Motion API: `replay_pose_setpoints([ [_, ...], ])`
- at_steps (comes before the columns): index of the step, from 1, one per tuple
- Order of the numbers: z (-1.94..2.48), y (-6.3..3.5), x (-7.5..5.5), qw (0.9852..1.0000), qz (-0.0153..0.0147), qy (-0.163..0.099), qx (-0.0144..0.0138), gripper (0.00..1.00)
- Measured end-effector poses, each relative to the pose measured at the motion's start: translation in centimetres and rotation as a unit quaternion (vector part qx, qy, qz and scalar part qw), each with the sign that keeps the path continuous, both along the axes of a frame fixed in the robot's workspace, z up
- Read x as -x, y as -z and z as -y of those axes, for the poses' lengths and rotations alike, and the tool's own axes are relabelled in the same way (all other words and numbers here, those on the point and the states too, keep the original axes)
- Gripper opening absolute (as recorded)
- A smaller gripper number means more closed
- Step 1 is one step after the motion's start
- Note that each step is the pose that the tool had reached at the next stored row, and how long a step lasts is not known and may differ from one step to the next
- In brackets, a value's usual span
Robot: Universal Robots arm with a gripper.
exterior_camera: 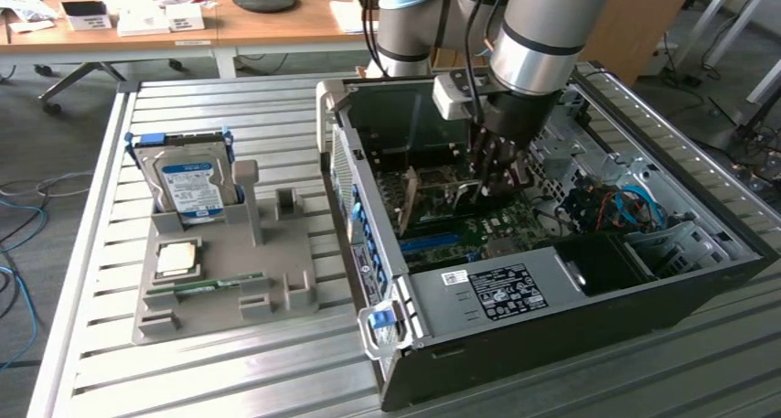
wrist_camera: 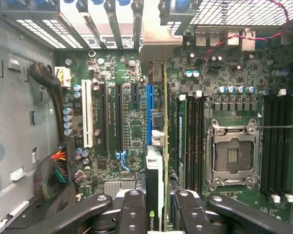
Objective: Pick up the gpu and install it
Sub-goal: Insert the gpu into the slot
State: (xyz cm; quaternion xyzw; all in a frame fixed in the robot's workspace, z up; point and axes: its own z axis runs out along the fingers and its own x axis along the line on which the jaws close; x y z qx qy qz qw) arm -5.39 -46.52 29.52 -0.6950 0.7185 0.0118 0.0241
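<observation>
**Inside the case (exterior_camera: 610, 326): gpu (exterior_camera: 442, 197) over the slots**

In the exterior view, your tool (exterior_camera: 498, 182) reaches down, half closed on the gpu. In the wrist view, the gpu (wrist_camera: 156, 161) stands edge-on just beside the blue slot (wrist_camera: 149, 114). Seating it, I judge, calls for square alignment.

Your slatted counter (exterior_camera: 244, 381) is carrying an open computer case (exterior_camera: 573, 336) around the fingers (exterior_camera: 488, 171) and a grey tray (exterior_camera: 283, 253) well apart.

The table (exterior_camera: 244, 372) is ribbed, dull bare metal; the tray (exterior_camera: 226, 294) matt grey plastic; the case (exterior_camera: 586, 336) matt black metal; the gpu (wrist_camera: 155, 170) a glossy green board; the gripper (wrist_camera: 158, 217) matt black.
</observation>
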Motion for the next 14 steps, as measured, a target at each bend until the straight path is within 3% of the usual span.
replay_pose_setpoints([
  [14, 0.00, 0.16, 0.07, 1.0000, -0.0001, 0.000, 0.0001, 0.27],
])
